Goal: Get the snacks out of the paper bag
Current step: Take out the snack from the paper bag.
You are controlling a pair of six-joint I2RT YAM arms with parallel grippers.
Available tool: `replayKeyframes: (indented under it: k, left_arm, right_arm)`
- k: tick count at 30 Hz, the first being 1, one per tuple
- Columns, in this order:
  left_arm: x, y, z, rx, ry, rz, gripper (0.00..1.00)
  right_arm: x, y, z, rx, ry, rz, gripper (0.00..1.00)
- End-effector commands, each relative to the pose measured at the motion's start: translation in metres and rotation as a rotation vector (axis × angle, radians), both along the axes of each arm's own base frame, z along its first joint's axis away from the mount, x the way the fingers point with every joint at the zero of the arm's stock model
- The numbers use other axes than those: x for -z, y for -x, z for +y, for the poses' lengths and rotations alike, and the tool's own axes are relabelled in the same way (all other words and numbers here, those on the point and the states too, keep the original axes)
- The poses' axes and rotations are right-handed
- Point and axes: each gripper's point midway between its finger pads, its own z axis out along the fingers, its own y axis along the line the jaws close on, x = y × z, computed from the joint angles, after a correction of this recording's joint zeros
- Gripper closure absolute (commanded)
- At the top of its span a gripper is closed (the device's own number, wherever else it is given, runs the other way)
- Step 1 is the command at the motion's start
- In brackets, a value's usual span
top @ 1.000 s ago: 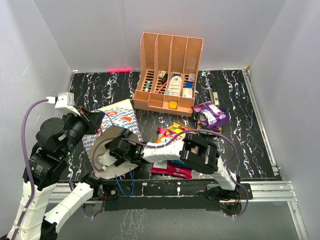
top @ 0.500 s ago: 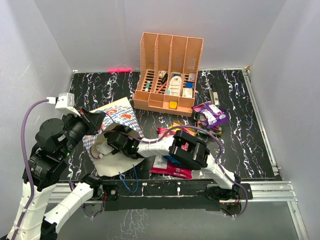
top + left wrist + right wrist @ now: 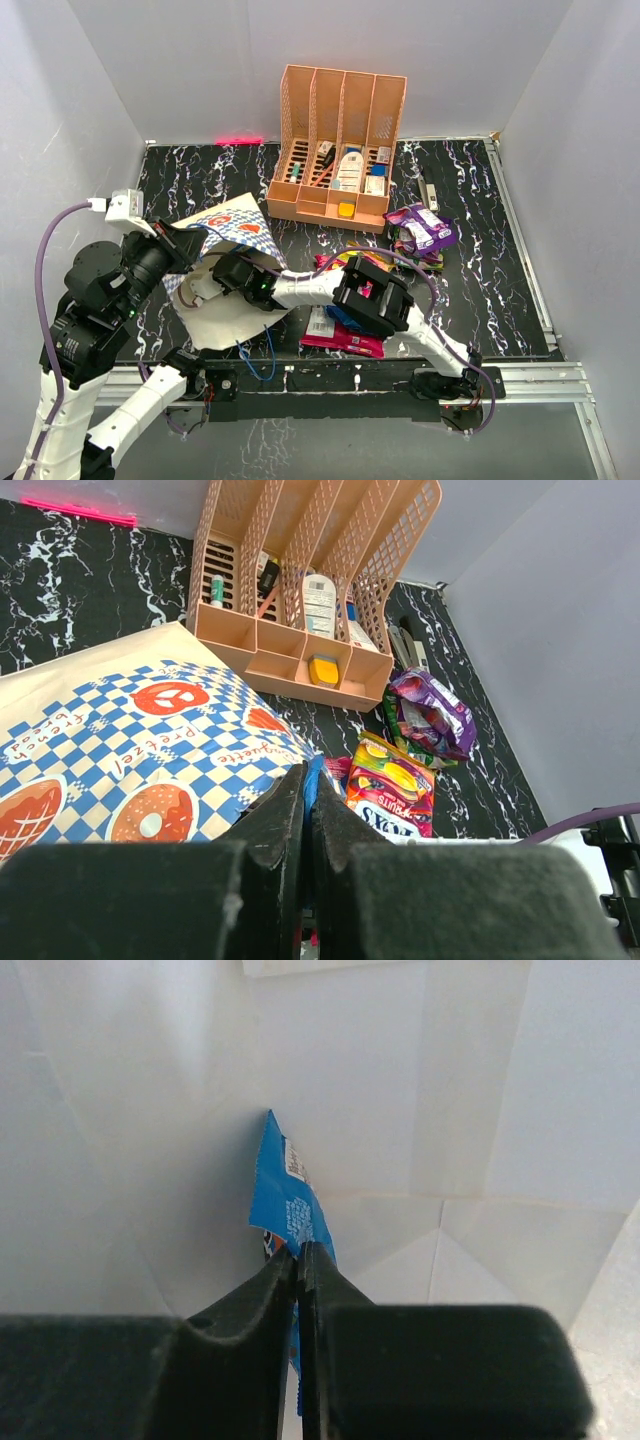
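Note:
The paper bag [image 3: 232, 226] lies on its side at the left, checked outside, with its white mouth [image 3: 222, 322] facing the near edge. My left gripper [image 3: 306, 775] is shut on the bag's blue rim strip and holds the mouth up. My right arm [image 3: 300, 290] reaches left into the bag. Inside, against the white lining [image 3: 480, 1090], my right gripper [image 3: 298, 1252] is shut on the lower end of a blue snack packet [image 3: 285, 1190]. Other snacks lie outside on the table: a purple one [image 3: 422, 228], a red-yellow one [image 3: 395, 780] and a pink one [image 3: 345, 340].
The orange slotted organizer [image 3: 340, 150] with small bottles and boxes stands at the back centre. White walls close in the black marbled table [image 3: 490, 290] on three sides. A cable [image 3: 255, 355] hangs by the near rail.
My right gripper has pushed deeper into the bag and closed on the blue packet. The left gripper still holds the bag's rim at the same height.

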Motion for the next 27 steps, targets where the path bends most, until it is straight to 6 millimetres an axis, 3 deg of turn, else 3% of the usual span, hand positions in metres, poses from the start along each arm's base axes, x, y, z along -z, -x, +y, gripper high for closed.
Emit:
replayKeyframes:
  k: [1, 8, 18, 21, 23, 27]
  left_arm:
    - [-0.015, 0.005, 0.001, 0.005, 0.027, -0.037, 1.00]
    - [-0.015, 0.001, 0.001, -0.007, 0.033, -0.037, 1.00]
    - [-0.016, -0.004, 0.011, -0.069, 0.028, -0.050, 1.00]
    - [-0.016, -0.006, 0.011, -0.077, 0.027, -0.050, 1.00]
    - [-0.015, -0.008, 0.011, -0.079, 0.027, -0.047, 1.00]
    - [-0.015, -0.011, 0.008, -0.074, 0.035, -0.050, 1.00]
  right_arm:
    - [-0.063, 0.000, 0.022, -0.026, -0.192, -0.012, 0.93]
    - [-0.102, 0.029, 0.018, -0.076, -0.337, 0.127, 0.93]
    - [-0.144, 0.111, -0.006, -0.236, -0.521, 0.443, 0.93]
    - [-0.159, 0.146, -0.019, -0.327, -0.560, 0.568, 0.93]
    - [-0.180, 0.169, -0.034, -0.405, -0.593, 0.615, 0.93]
    - [-0.206, 0.193, -0.061, -0.424, -0.664, 0.714, 0.93]
